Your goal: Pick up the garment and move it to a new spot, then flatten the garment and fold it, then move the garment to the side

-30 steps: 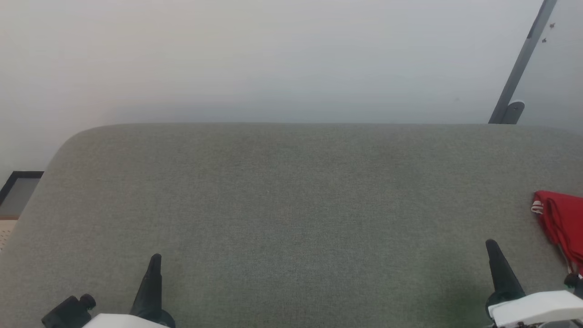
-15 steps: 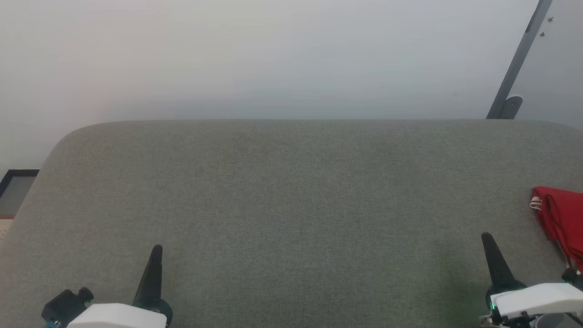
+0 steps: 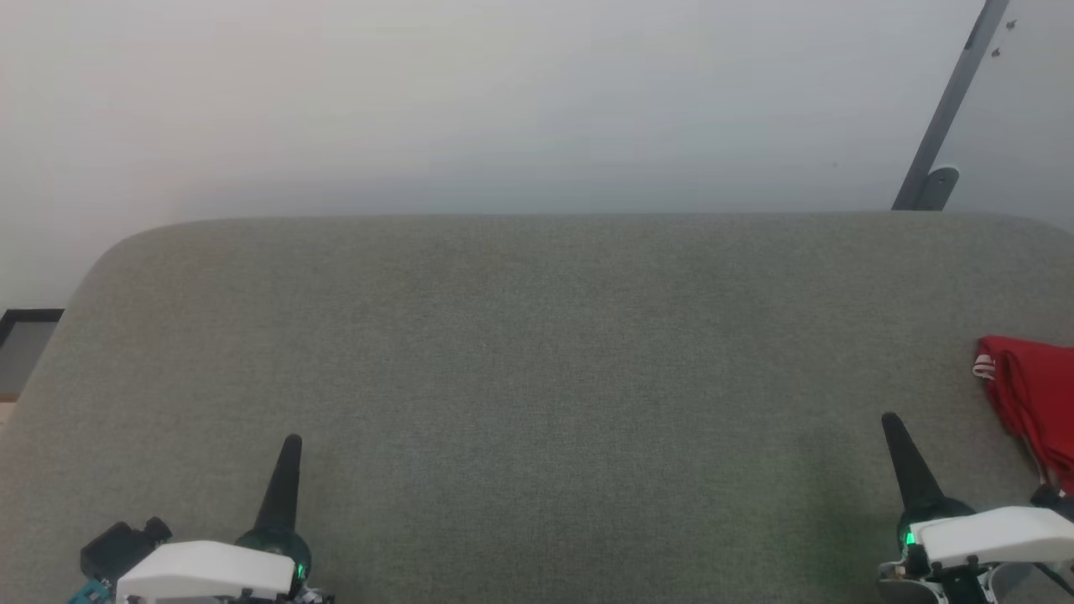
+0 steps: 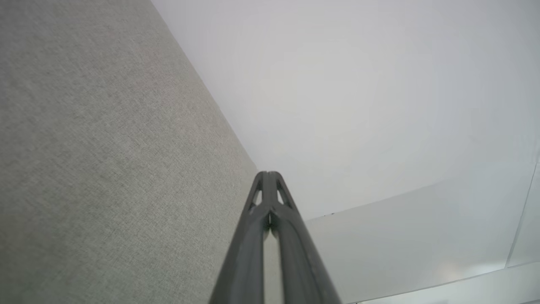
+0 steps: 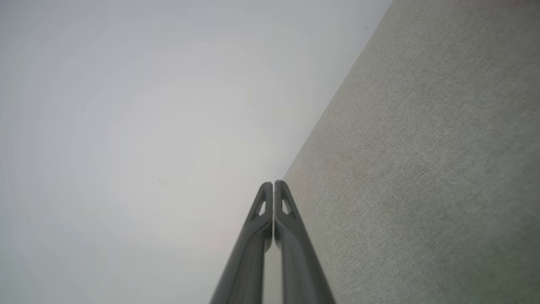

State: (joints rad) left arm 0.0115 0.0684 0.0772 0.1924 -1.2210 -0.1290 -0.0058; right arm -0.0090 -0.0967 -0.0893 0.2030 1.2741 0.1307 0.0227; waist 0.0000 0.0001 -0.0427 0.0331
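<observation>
Folded red garment (image 3: 1034, 390) (striped trim poking out) on the woven gray counter (image 3: 537, 335); left claw (image 3: 291, 442) and right claw (image 3: 888, 421) pinched closed, empty.

head: high, facing down onto grey surface (image 3: 537, 352) | wrists: low, close, skimming same surface toward white wall (image 3: 503, 101)
</observation>
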